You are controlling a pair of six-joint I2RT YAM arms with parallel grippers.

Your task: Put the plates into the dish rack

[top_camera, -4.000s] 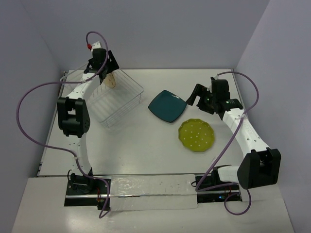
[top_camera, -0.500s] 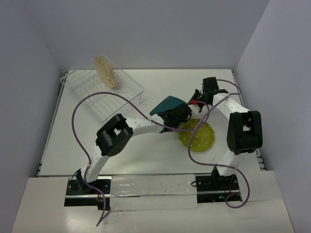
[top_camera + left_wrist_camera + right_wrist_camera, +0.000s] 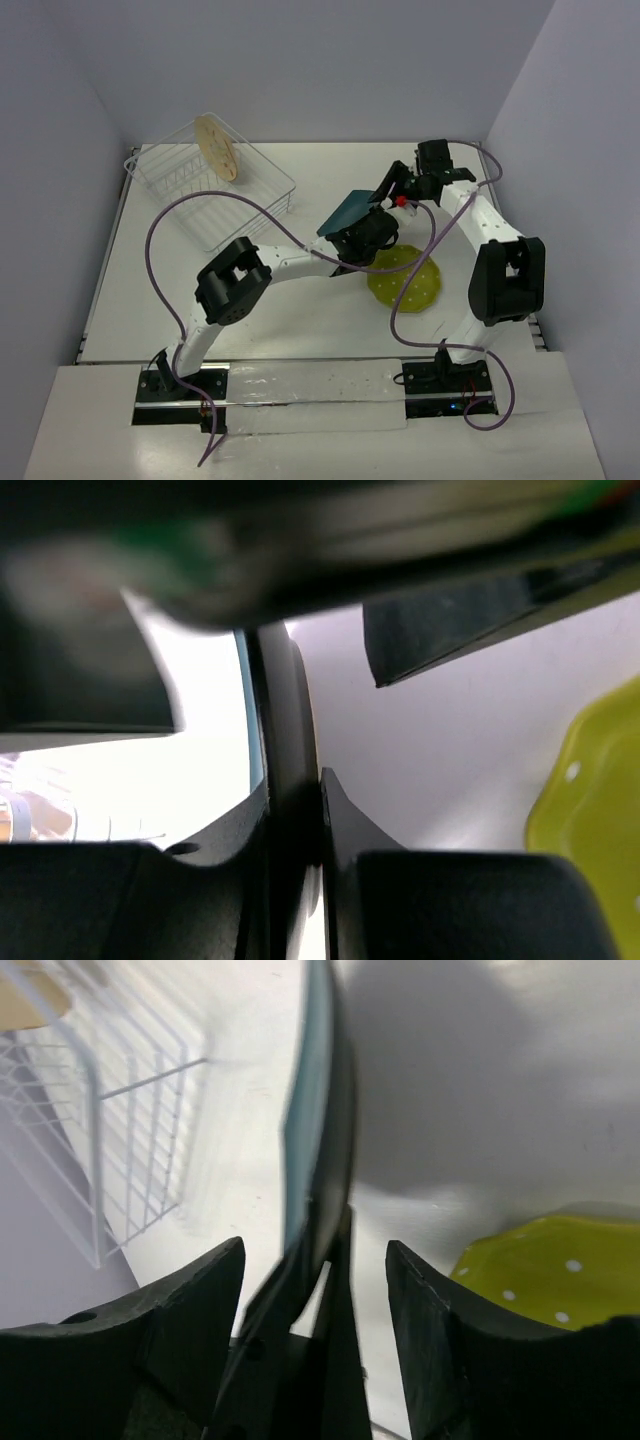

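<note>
Teal plate [image 3: 350, 210] had tipped upright, right of rack [image 3: 243, 214]; left hand [image 3: 358, 225] clamped it, right hand [image 3: 312, 1260] gaped (best carried edge-on).

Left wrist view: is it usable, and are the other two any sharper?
Left wrist: top smeared dark, left side blown out white, yellow-green plate soft. Right wrist: teal plate edge blurred, dish rack washed out. Top external: sharp, evenly lit.

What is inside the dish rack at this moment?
One cream plate stands on edge at the far side of the rack, rising above the rim. No other plate shows inside. Its pattern cannot be made out, nor which slot holds it.
</note>
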